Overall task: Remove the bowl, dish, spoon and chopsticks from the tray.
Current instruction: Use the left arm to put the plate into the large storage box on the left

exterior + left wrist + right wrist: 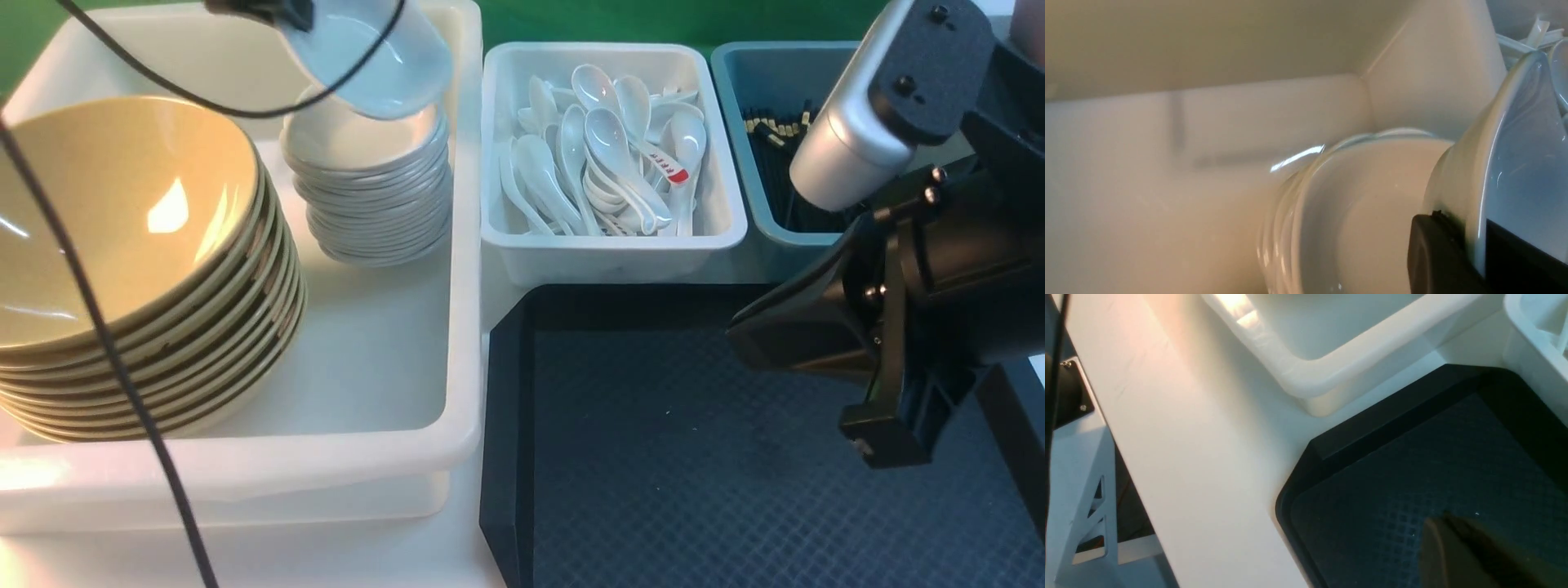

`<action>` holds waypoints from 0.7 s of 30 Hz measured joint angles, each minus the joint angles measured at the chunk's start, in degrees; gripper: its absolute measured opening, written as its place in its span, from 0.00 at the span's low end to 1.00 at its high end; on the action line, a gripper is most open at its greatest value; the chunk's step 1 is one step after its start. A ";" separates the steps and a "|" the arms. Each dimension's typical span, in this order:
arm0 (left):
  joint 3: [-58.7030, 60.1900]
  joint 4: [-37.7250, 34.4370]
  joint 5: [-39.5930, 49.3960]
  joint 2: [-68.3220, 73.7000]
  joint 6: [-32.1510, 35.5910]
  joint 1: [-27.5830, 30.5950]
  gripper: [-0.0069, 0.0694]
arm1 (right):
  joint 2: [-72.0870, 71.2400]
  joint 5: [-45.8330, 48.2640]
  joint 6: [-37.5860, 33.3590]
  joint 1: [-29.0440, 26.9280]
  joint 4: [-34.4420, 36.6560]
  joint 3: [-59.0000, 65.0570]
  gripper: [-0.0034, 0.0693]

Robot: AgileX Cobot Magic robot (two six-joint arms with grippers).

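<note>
The left pincer (pixel 1474 249) is closed to a thin pinch on the rim of the white dish (pixel 377 57), and the dish hangs from it, tilted, its long slant running away from the fingertips. The relation that matters is between that dish and the stack of white dishes (pixel 377 184): in the left wrist view the stack lies just beside and beyond the fingertips, partly behind the held dish. The coming move seems to be letting the dish go onto the stack just below, still tilted; released at this slant, it could slide off or knock the pile. The right arm is plainly the nearer one. The right pincer (pixel 788 347) is shut with nothing in it, above the black tray (pixel 694 490), well apart from the dish. The tray area in view shows nothing left to clear.
</note>
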 joint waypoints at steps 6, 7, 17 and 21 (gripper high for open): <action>0.00 0.07 -1.80 3.27 1.00 0.00 0.13 | 0.00 1.04 0.00 0.00 0.00 0.00 0.10; 0.00 0.75 -1.80 3.41 1.00 0.00 0.15 | 0.00 1.42 0.00 0.00 0.00 0.00 0.10; 0.00 4.37 2.45 3.42 1.02 0.00 0.66 | 0.00 2.19 -0.45 0.00 -0.17 0.00 0.11; -1.41 4.93 6.15 3.53 1.07 0.00 0.82 | 0.00 2.19 -0.84 0.00 -0.24 0.00 0.11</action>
